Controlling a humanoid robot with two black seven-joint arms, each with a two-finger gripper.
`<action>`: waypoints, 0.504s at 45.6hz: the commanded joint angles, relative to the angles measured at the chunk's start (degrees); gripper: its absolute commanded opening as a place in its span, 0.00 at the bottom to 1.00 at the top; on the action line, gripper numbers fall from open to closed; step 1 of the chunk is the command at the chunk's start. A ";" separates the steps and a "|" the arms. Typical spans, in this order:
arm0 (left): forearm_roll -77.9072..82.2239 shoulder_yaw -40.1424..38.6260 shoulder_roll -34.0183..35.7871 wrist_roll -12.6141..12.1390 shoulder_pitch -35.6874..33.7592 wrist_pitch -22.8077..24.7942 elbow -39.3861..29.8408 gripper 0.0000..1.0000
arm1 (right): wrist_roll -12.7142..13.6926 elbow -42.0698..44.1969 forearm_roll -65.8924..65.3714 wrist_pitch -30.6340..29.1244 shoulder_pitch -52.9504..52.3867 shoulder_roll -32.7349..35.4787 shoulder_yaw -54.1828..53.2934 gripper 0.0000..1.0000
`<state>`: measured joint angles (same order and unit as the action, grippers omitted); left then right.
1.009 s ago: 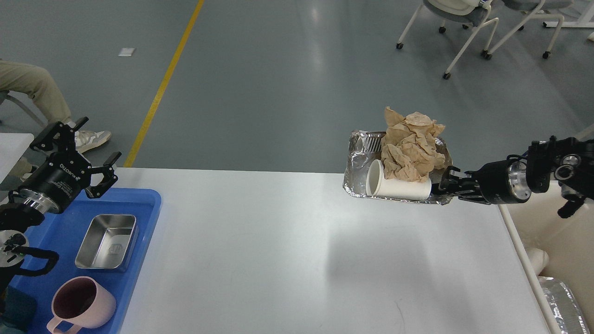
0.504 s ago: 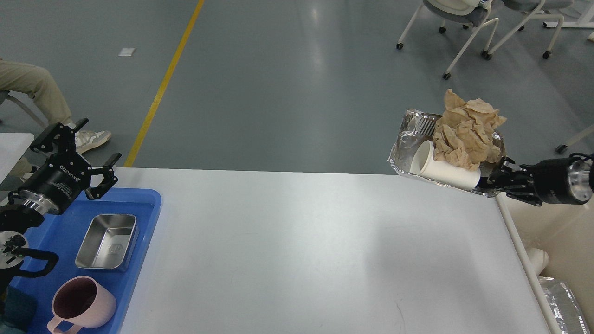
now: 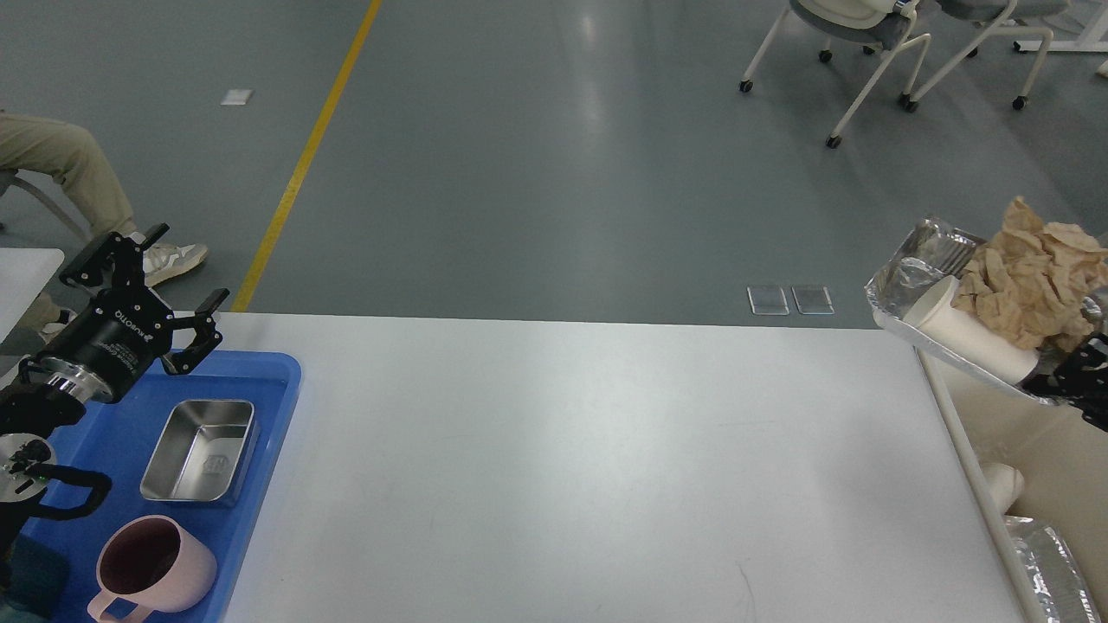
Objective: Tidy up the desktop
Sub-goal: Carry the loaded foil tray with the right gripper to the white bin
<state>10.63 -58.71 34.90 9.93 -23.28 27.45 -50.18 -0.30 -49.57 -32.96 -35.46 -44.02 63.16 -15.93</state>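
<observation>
"ROBOTIQ" on the left tool's [image 3: 145, 275] body

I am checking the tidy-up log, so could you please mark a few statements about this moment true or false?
1. The foil tray is held up past the desktop's right edge. True.
2. The paper cup stands upright on the desktop. False: it lies on its side in the foil tray.
3. The left gripper is open. True.
4. The pink mug sits in the cream bin. False: it is on the blue tray.
</observation>
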 commanded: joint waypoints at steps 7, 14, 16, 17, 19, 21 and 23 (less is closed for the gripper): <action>0.00 -0.09 -0.10 0.00 0.16 0.24 0.00 0.97 | 0.12 10.28 4.74 0.04 4.11 -1.02 0.63 0.00; 0.00 0.09 -0.62 0.09 0.16 0.24 0.00 0.97 | 0.30 15.90 6.94 0.13 6.67 -2.60 0.55 0.00; 0.00 0.00 -0.71 0.09 0.16 0.24 0.00 0.97 | 0.21 17.75 7.47 0.04 7.37 -3.13 0.63 0.00; 0.00 0.00 -0.71 0.09 0.16 0.24 0.00 0.97 | 0.21 18.54 7.82 0.04 7.89 -3.40 0.63 0.00; 0.00 0.00 -0.71 0.00 0.16 0.24 0.00 0.97 | 0.12 19.86 8.61 -0.05 9.03 -3.84 0.55 0.00; 0.00 0.00 -0.71 0.00 0.16 0.24 0.00 0.97 | 0.03 20.92 9.49 -0.05 10.18 -4.36 0.55 0.00; 0.00 0.09 -0.71 0.00 0.16 0.24 0.00 0.97 | 0.03 21.88 10.19 0.04 11.06 -4.98 0.55 0.00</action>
<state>10.64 -58.67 34.21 9.99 -23.12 27.70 -50.19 -0.10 -30.53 -24.68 -35.46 -35.44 59.57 -15.33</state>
